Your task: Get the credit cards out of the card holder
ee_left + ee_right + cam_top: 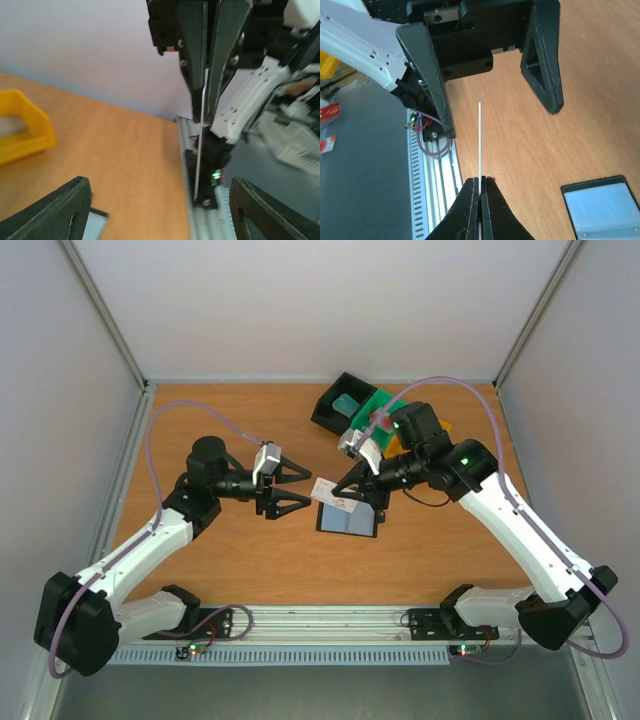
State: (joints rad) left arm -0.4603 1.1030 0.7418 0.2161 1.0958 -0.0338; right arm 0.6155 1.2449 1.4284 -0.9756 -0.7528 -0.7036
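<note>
Right hand (347, 490) clamped tight on the whitish card (328, 490); left hand (306, 487) spread wide, gripping nothing.

You have the card up in the air between the two hands, and both wrist views see it edge-on as a thin line. Its free end points at the gap between the left hand's fingers (432, 95) and touches neither of them. The card holder (347, 519) lies flat on the wooden surface (220, 570), spread open with its pale pockets up, just below the held card. At the far side, a teal card (348, 403) sits inside the black tray (328, 416), with the green tray (384, 402) beside it.
</note>
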